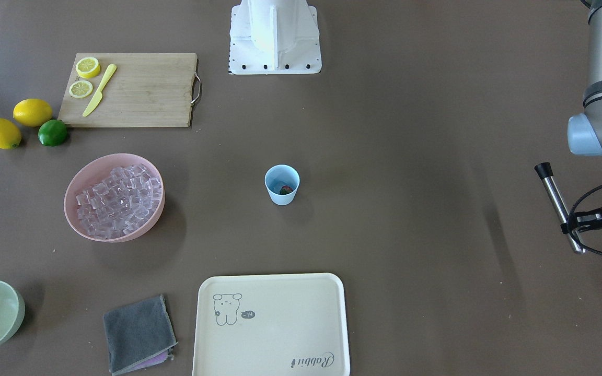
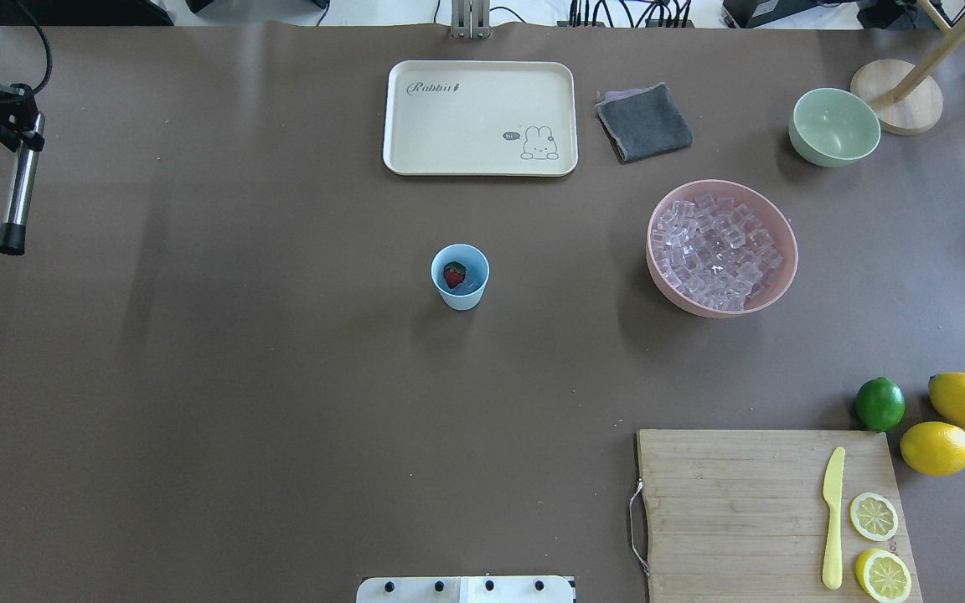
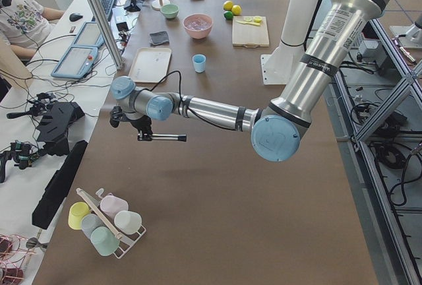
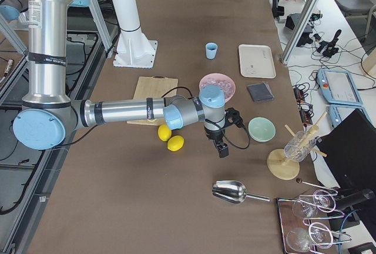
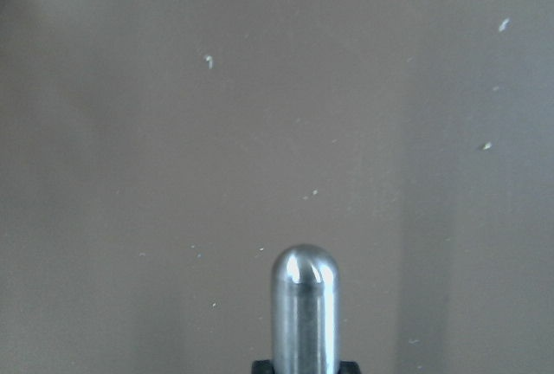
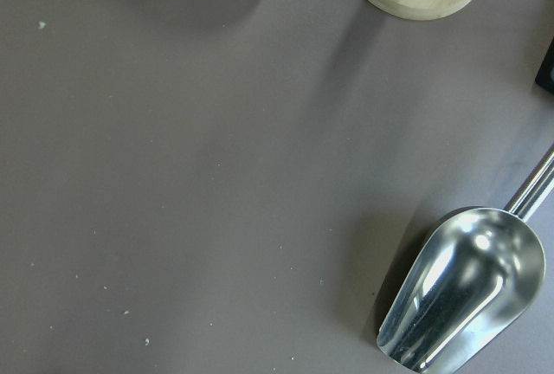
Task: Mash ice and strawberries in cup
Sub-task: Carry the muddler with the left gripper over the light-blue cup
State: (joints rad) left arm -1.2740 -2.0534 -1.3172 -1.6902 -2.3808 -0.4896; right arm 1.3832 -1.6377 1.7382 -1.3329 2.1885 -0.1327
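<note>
In the front view, a small light-blue plastic cup (image 1: 281,197) stands upright in the middle of the brown table (image 1: 411,235). A tiny red strawberry with a green cap (image 1: 286,190) peeks out from its bottom. Clear ice cubes (image 1: 118,201) fill a wide pink bowl (image 1: 144,230), well apart from the cup. At the edge, the left gripper (image 1: 571,226) has its jaws clamped on a shiny steel rod with a black tip (image 1: 554,196). The overhead view looks straight down into the cup, so the whole berry shows. The left side view shows the rod about level in the air. Only the right side view shows the right gripper (image 4: 222,147), far from the cup, and its jaws are wide apart. The left wrist view shows just the rod's round end. The right wrist view shows a shiny metal scoop (image 6: 463,292) lying on the table.
</note>
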